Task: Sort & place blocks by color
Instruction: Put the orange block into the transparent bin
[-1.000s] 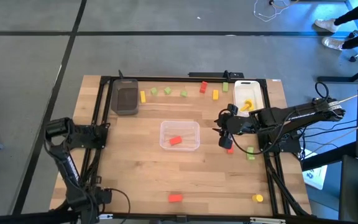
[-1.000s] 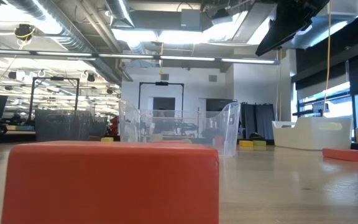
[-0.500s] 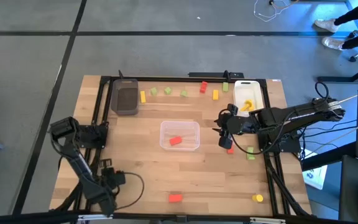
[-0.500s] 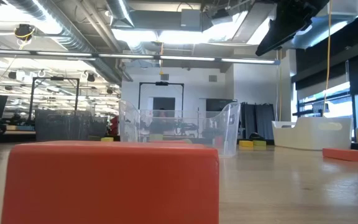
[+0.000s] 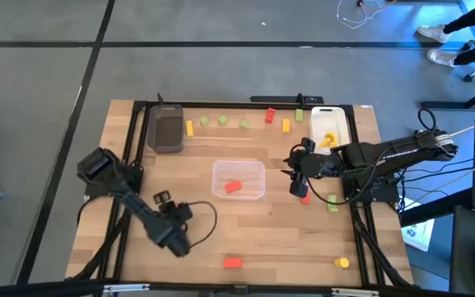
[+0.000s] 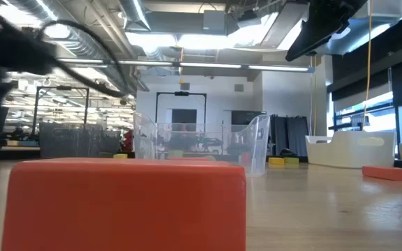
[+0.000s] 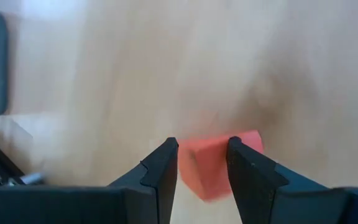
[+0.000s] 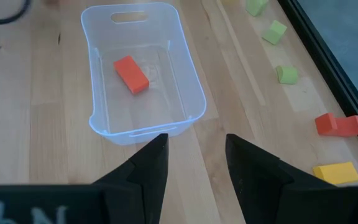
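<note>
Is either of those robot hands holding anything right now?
Yes. The left gripper holds a red block between its fingers; the right gripper is open and empty near the clear tray.

Overhead view slanting down; low view level, close behind red block (image 6: 124,202); both share clear tray (image 5: 238,179).

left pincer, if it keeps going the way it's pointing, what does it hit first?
Most likely the wooden table. In the left wrist view a red block is held between the left pincer's fingers. Depth is unclear; nothing else shows in between.
</note>
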